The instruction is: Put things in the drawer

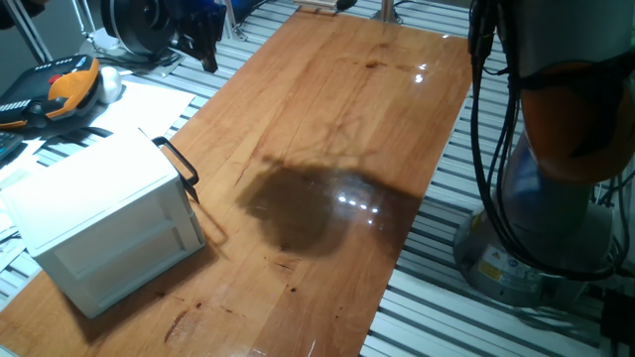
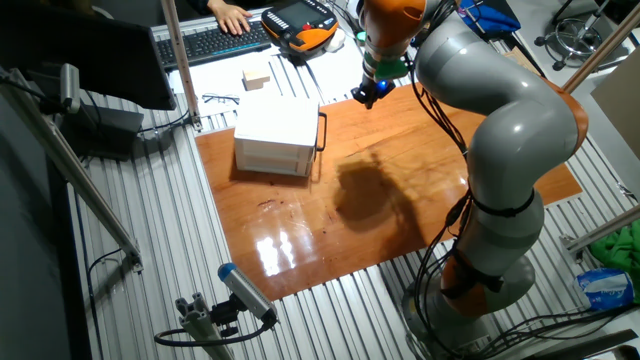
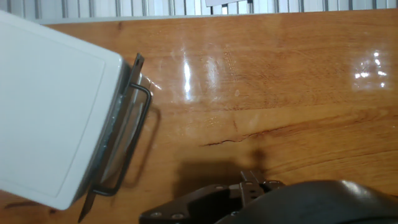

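The white cabinet (image 1: pixel 99 213) stands at the table's left end with its drawer pushed in; the black bar handle (image 1: pixel 181 167) faces the table's middle. The hand view shows the cabinet (image 3: pixel 56 106) and handle (image 3: pixel 132 140) from above at the left. A small beige cube (image 2: pixel 256 78) lies on paper behind the cabinet (image 2: pixel 275 130), off the wooden top. My gripper (image 2: pixel 368 95) hangs high above the table, well to the handle side of the cabinet. Its fingertips (image 3: pixel 249 179) meet at the bottom of the hand view, holding nothing. It also shows dark at the top of one fixed view, gripper (image 1: pixel 206 55).
The wooden tabletop (image 1: pixel 337 149) is glossy with glare spots. A keyboard (image 2: pixel 215 42), an orange-black pendant (image 2: pixel 300 22) and a person's hand (image 2: pixel 232 15) are beyond the cabinet. A metal post (image 2: pixel 180 60) stands next to the cabinet. The arm's base (image 2: pixel 490 270) is at the table's side.
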Controlling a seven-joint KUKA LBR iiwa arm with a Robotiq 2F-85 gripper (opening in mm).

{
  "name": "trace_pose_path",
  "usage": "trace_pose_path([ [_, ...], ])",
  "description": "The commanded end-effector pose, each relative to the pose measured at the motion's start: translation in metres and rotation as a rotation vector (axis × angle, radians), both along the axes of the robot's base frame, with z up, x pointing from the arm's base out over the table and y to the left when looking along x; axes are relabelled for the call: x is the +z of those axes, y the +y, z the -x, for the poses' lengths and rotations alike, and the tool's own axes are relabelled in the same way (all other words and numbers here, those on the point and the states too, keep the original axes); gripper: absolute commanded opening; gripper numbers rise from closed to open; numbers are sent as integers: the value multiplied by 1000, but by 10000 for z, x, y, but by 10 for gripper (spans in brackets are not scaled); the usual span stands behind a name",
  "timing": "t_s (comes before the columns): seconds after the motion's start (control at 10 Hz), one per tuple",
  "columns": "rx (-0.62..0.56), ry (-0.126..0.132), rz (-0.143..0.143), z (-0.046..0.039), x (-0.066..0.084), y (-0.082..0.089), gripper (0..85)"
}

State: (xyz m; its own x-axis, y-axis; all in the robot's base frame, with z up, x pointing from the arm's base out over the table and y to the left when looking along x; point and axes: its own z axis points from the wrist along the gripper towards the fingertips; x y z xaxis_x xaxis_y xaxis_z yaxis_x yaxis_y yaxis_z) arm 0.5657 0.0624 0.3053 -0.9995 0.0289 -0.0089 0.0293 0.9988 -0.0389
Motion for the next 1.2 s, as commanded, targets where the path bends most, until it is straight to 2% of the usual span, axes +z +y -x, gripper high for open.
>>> trace_pose_path([
  [0.0,-1,4,-1,4,16,15,0],
  [0.1,-17,15,-30,-1,64,22,0],
  [0.3,-20,31,-28,-21,190,22,0],
  [0.5,-28,50,-22,-9,212,36,0],
  [1.0,-22,43,-16,14,183,-3,0],
  [1.1,-24,50,-17,14,183,-5,0],
])
